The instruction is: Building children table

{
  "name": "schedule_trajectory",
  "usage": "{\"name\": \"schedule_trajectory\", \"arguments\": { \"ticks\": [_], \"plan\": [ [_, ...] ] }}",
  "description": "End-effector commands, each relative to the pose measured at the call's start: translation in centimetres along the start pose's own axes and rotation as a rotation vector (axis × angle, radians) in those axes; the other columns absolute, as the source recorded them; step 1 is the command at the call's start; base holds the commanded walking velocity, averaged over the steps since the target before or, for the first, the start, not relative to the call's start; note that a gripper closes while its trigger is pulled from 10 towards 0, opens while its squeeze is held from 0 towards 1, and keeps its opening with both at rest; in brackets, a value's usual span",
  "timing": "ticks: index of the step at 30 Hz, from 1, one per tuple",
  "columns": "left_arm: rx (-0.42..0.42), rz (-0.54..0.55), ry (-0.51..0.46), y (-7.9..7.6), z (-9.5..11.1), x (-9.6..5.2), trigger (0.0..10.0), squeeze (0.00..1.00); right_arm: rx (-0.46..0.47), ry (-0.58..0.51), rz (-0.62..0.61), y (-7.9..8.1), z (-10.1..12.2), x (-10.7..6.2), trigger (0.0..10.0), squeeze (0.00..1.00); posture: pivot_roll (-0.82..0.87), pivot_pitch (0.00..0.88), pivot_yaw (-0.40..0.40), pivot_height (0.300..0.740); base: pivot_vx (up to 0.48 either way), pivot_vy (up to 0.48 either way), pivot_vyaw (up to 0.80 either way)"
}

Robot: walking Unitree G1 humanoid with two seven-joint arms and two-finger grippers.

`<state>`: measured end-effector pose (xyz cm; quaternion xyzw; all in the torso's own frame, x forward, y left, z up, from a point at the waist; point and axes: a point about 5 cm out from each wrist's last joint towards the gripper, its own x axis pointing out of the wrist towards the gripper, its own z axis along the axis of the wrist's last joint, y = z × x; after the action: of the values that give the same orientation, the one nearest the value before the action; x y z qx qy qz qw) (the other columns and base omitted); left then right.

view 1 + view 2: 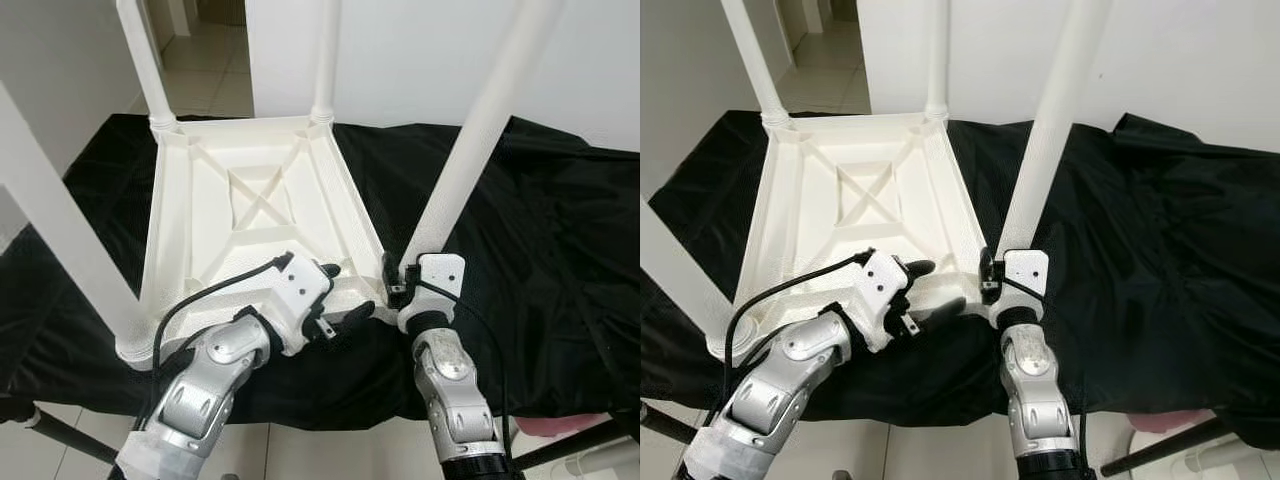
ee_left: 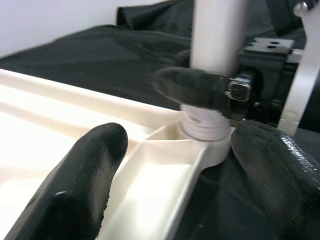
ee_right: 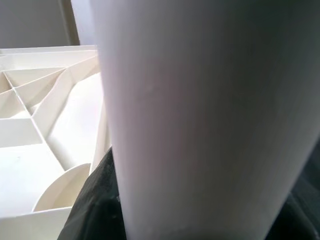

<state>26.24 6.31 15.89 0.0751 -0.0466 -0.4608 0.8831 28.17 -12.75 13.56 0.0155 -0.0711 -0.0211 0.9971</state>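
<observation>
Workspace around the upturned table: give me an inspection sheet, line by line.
Surface: black cloth draped over a raised platform.
Job's things: white plastic tabletop lies underside up; four white legs stand in its corners, the near right leg among them.
Clutter: nothing seen.
Grippers: left gripper open, fingers straddling the tabletop's near right corner; right gripper shut on the near right leg at its base.
Cables: black cable loops along the left wrist; another runs down the right forearm.
Surroundings: white walls, tiled floor beyond a doorway.
</observation>
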Motion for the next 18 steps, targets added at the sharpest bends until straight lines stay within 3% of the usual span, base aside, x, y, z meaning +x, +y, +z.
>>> {"name": "schedule_trajectory", "arguments": {
  "ticks": [1,2,3,4,5,12,15,16,17,18],
  "plan": [
    [0.006,0.052,0.027,0.4,-0.6,-0.2,10.0,0.00,0.025,0.055,-0.062,0.1,-1.0,-0.3,10.0,0.00,-0.03,0.000,-0.024,0.740,0.000,0.000,0.00],
    [0.011,0.053,0.027,0.4,-0.6,-0.3,10.0,0.00,0.016,0.060,-0.068,0.1,-1.0,-0.3,10.0,0.00,-0.03,0.000,-0.024,0.740,0.000,0.000,0.00],
    [0.026,0.035,0.031,0.3,-0.7,-0.6,10.0,0.00,0.035,0.064,-0.030,0.2,-1.1,-0.4,10.0,0.09,-0.03,0.000,-0.027,0.740,0.000,0.000,0.00],
    [0.037,0.021,0.033,0.2,-0.7,-0.8,10.0,0.00,0.051,0.066,-0.001,0.2,-1.1,-0.4,10.0,0.09,-0.03,0.000,-0.027,0.740,0.000,0.000,0.00],
    [0.048,-0.002,0.038,0.0,-0.8,-1.2,10.0,0.00,0.074,0.041,0.048,0.1,-0.9,-0.5,10.0,1.00,-0.02,0.000,-0.025,0.740,0.000,0.000,0.00],
    [0.054,-0.024,0.042,0.2,-0.8,-1.8,10.0,0.00,0.070,-0.002,0.074,-1.2,-0.4,-0.2,10.0,1.00,-0.02,0.000,-0.021,0.740,0.000,0.000,0.00],
    [0.059,-0.022,0.040,0.5,-0.7,-1.5,10.0,0.00,0.027,-0.018,0.179,-1.8,0.0,0.1,10.0,1.00,-0.04,0.000,0.013,0.740,0.000,0.000,0.00],
    [0.059,-0.026,0.038,0.5,-0.6,-1.3,10.0,0.00,0.019,-0.025,0.238,-1.9,0.2,0.2,10.0,0.24,-0.04,0.000,0.021,0.740,0.000,0.000,0.00],
    [0.062,-0.032,0.037,0.4,-0.6,-1.2,10.0,0.00,0.020,-0.029,0.290,-2.0,0.4,0.3,10.0,0.00,-0.04,0.000,0.025,0.740,0.000,0.000,0.00],
    [0.064,-0.037,0.037,0.4,-0.6,-1.1,10.0,0.00,0.022,-0.032,0.326,-2.0,0.5,0.3,10.0,0.00,-0.04,0.000,0.025,0.740,0.000,0.000,0.00]
  ]
}}
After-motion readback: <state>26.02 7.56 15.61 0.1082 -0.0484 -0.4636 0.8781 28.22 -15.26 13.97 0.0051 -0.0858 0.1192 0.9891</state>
